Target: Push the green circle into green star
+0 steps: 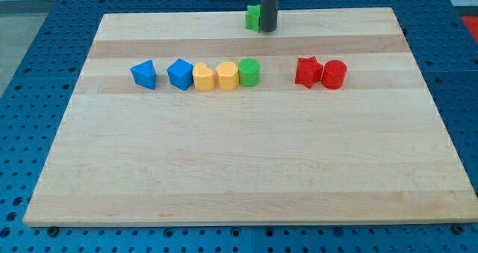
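Wooden desk [246,171] seen from the near side, blue pegboard around it. My tip [268,30] is down at the desk's far edge, about mid-width, and there is no claw on this arm, only the straight dark rod, so nothing to report as apart or together. The tip sits touching or just beside the green star [253,17], on that block's right side in the view; the rod hides part of the star, so its shape is only partly readable. The green circle [249,72] is well apart from the star, nearer the viewer, in a row running across the desk's far half. That row, from the desk's left edge toward the right: blue triangle-like block [144,74], a gap, blue block [180,74] with angled sides, then yellow block [203,77] and a second yellow block [227,76], both with unclear shape, all three touching or nearly so, then the green circle pressed against the second yellow. After a gap toward the right edge, red star [308,72] touches red circle [334,74]. The tip is well apart from the whole row.
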Controlling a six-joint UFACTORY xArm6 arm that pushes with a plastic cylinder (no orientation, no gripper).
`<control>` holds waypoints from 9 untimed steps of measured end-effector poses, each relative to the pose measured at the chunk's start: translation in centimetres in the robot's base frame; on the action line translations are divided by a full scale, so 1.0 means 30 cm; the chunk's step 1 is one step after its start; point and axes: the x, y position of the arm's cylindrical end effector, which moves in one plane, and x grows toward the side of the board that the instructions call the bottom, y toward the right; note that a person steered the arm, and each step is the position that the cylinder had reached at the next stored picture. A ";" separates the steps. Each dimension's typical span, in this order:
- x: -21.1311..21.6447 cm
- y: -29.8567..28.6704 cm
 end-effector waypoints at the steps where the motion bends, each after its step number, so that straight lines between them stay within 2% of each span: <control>1: -0.003 0.000; 2: 0.049 0.036; 3: 0.293 0.138; 4: 0.411 0.132; 7: 0.534 -0.019; 9: 0.530 -0.133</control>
